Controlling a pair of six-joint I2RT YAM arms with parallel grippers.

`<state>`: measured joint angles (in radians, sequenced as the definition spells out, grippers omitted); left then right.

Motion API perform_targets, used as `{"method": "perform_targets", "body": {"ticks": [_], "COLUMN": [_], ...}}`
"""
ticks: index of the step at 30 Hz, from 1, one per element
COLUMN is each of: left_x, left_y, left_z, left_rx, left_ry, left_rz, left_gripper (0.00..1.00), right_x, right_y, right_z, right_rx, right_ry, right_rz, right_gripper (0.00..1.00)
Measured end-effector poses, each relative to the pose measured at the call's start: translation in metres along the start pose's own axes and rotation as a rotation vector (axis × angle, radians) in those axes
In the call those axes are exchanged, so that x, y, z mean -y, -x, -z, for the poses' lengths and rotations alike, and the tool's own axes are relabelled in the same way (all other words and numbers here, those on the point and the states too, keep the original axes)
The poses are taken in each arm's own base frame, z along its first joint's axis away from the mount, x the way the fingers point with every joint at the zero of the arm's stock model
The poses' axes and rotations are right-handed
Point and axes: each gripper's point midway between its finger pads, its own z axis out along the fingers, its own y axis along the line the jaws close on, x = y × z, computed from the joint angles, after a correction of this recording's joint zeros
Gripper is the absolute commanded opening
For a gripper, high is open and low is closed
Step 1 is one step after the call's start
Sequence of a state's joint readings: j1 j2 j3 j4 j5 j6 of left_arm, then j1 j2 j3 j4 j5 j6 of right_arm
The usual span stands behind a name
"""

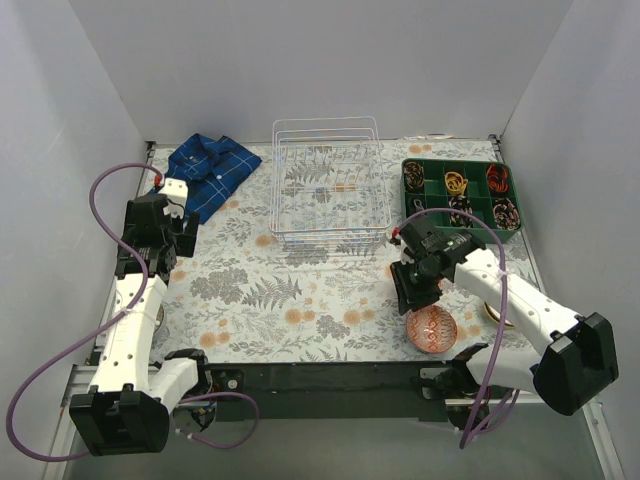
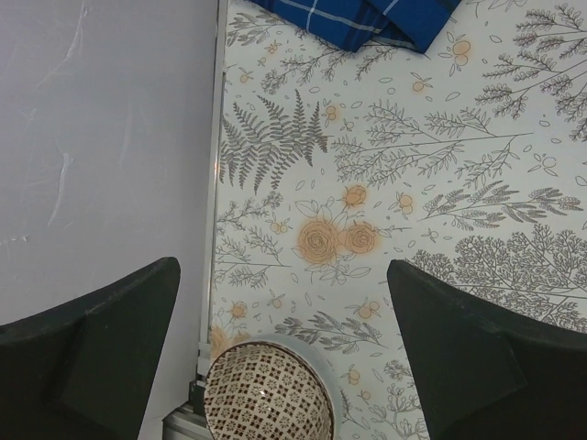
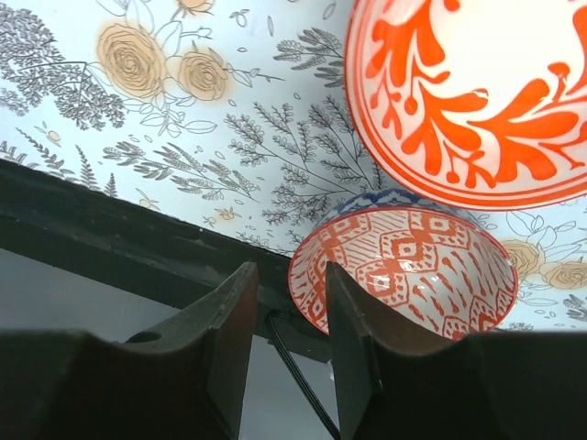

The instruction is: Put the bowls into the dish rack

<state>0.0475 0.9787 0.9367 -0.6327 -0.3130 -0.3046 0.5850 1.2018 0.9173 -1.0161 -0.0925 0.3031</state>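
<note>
The white wire dish rack (image 1: 325,185) stands at the back middle with no bowl in it. An orange patterned bowl (image 1: 431,328) (image 3: 413,266) sits at the table's near right edge. My right gripper (image 1: 415,287) (image 3: 292,270) straddles its left rim, one finger inside and one outside, jaws narrow, a gap showing beside the outer finger. A white bowl with orange leaves (image 3: 468,92) lies just beyond it. My left gripper (image 1: 160,250) (image 2: 282,270) hangs wide open over a brown-and-white checked bowl (image 2: 266,394) by the table's left edge.
A green compartmented tray (image 1: 460,195) of small items sits at the back right. A blue plaid cloth (image 1: 210,172) (image 2: 367,18) lies at the back left. The grey side wall (image 2: 92,137) runs close along my left gripper.
</note>
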Motion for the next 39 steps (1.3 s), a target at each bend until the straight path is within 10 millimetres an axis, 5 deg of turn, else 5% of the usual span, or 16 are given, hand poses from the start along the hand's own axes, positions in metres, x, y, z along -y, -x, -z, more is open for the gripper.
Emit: {"method": "perform_targets", "body": {"ticks": [22,27,36,39], "left_x": [-0.001,-0.004,-0.008,-0.009], "left_y": [-0.007,-0.007,-0.005,-0.004], "left_z": [0.006,0.009,0.013,0.015], "left_rx": [-0.033,-0.026,-0.009,-0.003], "left_ry": [0.019,0.034,0.049,0.051], "left_rz": [0.082,0.090,0.098,0.100], "left_gripper": [0.97,0.97,0.97,0.97], "right_x": [-0.005,0.008,0.015,0.015], "right_y": [-0.009,-0.027,-0.038,-0.039], "right_z": [-0.020,-0.030,-0.035,-0.033], "right_rx": [-0.102,-0.151,-0.171,-0.157], "right_ry": [-0.093,-0.142,-0.179,-0.189], "right_rz": [0.025,0.012,0.023,0.052], "right_gripper": [0.46,0.43,0.22,0.05]}}
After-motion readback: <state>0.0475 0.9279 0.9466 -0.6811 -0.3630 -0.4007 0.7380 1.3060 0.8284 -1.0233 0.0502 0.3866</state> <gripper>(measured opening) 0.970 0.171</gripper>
